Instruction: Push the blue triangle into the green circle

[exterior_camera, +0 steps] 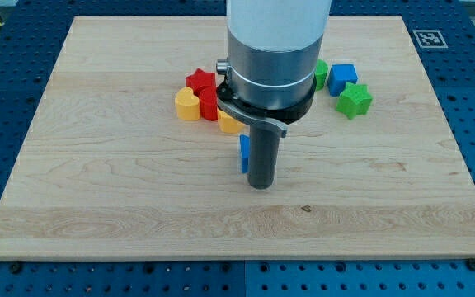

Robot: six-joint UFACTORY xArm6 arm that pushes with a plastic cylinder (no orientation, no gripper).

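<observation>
The blue triangle point(243, 152) shows only as a thin blue sliver at the left side of the rod, mostly hidden behind it. My tip point(260, 186) rests on the board just to the right of and below that sliver, touching or nearly touching it. The green circle point(322, 72) peeks out at the right edge of the arm's grey body, toward the view's top; most of it is hidden.
A red star point(199, 81), a yellow heart point(187, 106), a red block point(209, 105) and a yellow block point(228, 124) cluster left of the arm. A blue cube point(343, 77) and a green star point(355, 101) lie to the right. The wooden board point(97, 190) fills the view.
</observation>
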